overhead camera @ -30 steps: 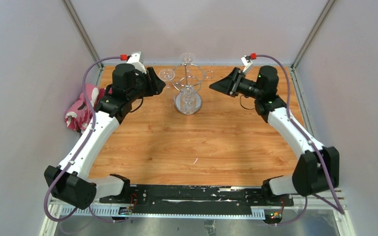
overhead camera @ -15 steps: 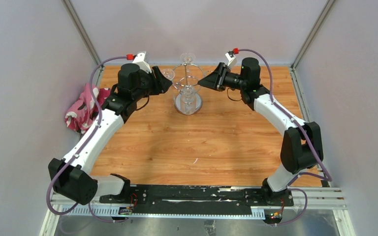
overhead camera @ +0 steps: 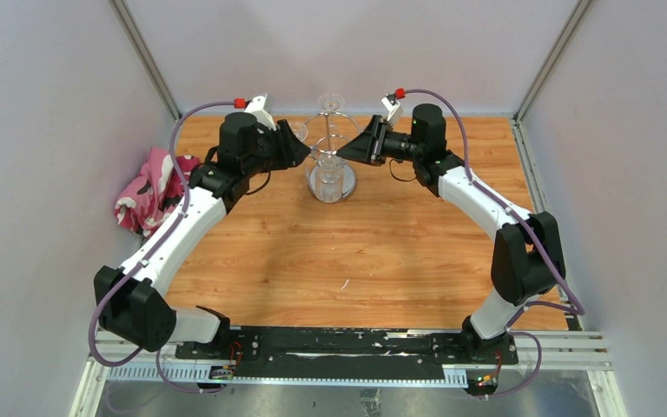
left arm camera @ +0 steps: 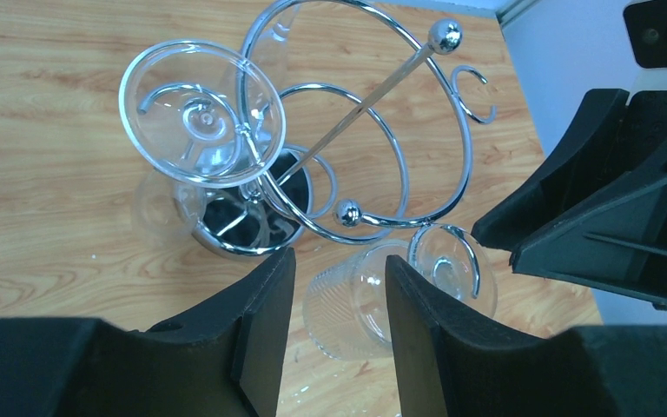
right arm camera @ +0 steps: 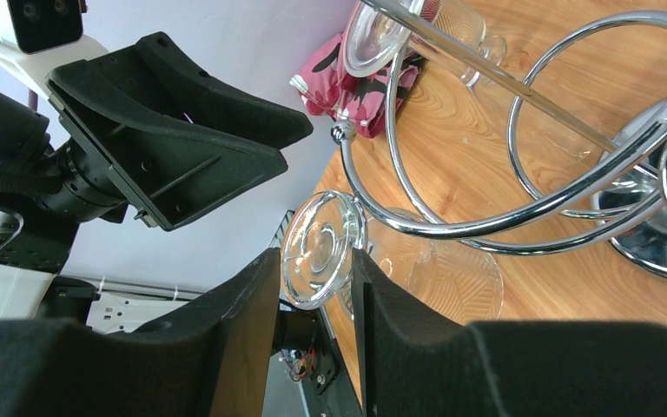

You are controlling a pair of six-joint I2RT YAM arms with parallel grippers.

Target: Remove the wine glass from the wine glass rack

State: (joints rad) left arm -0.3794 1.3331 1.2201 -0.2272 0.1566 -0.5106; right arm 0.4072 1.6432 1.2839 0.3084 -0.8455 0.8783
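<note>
The chrome wine glass rack (overhead camera: 331, 139) stands at the back middle of the table, with clear wine glasses hanging upside down from its rings. My left gripper (overhead camera: 302, 155) is open at its left side. In the left wrist view its jaws (left arm camera: 334, 295) frame the ribbed bowl of one hanging wine glass (left arm camera: 356, 304), whose foot (left arm camera: 447, 265) sits in a wire ring. My right gripper (overhead camera: 344, 151) is open at the rack's right side. In the right wrist view a glass foot (right arm camera: 321, 248) lies just off its fingertips (right arm camera: 252, 313).
A second glass (left arm camera: 200, 122) hangs higher on the rack, and another (overhead camera: 331, 102) at its back. The rack's disc base (overhead camera: 332, 184) rests on the wooden table. A pink cloth (overhead camera: 143, 195) lies at the left edge. The two grippers face each other closely across the rack.
Both arms have closed in on the rack. The right gripper moved a little left, closer in at the rack's right side. The left gripper moved right towards it.
</note>
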